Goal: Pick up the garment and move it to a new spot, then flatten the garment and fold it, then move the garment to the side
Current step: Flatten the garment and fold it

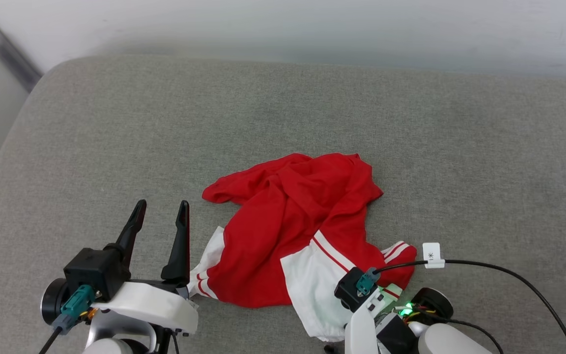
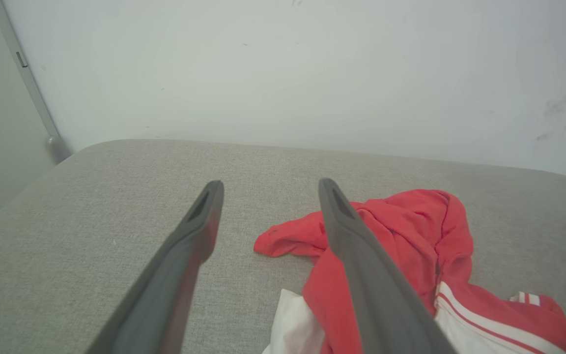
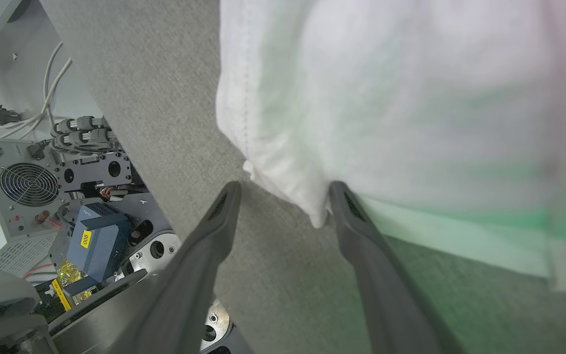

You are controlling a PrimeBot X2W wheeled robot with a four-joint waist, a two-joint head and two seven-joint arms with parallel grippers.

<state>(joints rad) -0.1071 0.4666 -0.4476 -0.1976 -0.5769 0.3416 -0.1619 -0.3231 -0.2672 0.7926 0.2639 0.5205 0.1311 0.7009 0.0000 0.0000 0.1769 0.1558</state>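
Note:
The garment [image 1: 293, 221] lies crumpled on the grey padded table [image 1: 283, 108], red with white sleeves and red-striped trim. My left gripper [image 1: 161, 205] hovers open just left of it, nothing between its fingers; in the left wrist view the red cloth [image 2: 410, 231] lies behind the gripper's right finger [image 2: 361, 265]. My right wrist [image 1: 361, 287] is over the garment's near white sleeve. In the right wrist view my right gripper [image 3: 284, 189] is open, pointing down at the table, with a corner of the white sleeve [image 3: 386, 98] reaching in between the fingers beside the right one.
A black cable with a white tag [image 1: 433, 255] runs from my right wrist across the table's right side. The table's near edge [image 3: 130, 123] lies close to the right gripper, with the robot's base and electronics [image 3: 67, 196] below it. A pale wall [image 2: 283, 73] backs the table.

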